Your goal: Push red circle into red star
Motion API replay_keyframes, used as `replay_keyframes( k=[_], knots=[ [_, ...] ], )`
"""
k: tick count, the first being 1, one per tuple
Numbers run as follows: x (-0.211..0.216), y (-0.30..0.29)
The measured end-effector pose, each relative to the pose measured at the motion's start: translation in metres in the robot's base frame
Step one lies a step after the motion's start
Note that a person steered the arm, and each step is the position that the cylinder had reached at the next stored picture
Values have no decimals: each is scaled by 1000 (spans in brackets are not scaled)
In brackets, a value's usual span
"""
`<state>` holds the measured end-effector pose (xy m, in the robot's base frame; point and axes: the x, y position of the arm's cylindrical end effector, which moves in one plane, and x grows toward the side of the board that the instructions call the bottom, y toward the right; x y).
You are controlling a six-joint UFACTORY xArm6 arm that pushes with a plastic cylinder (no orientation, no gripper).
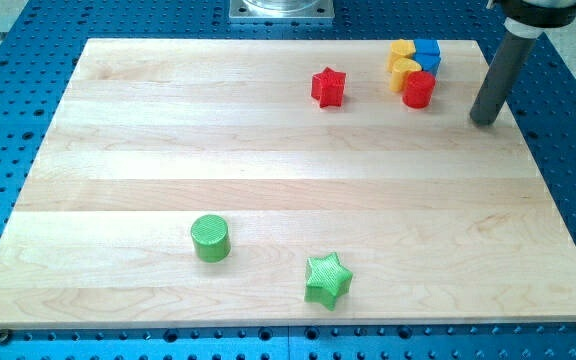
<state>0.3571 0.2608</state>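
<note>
The red circle (419, 89) stands near the view's top right, touching a yellow block (404, 72). The red star (328, 87) sits to its left, with a gap of bare wood between them. My tip (484, 121) rests at the board's right edge, to the right of the red circle and a little lower, not touching any block.
A second yellow block (401, 50) and a blue block (427, 54) cluster just above the red circle. A green circle (210, 238) and a green star (328, 279) sit near the view's bottom. The wooden board (268, 190) lies on a blue perforated table.
</note>
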Motion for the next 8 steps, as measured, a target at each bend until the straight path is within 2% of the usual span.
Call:
replay_keyframes(
  k=[4,7,8],
  knots=[
    [-20,-5],
    [-35,-52],
    [-34,-97]
  ],
)
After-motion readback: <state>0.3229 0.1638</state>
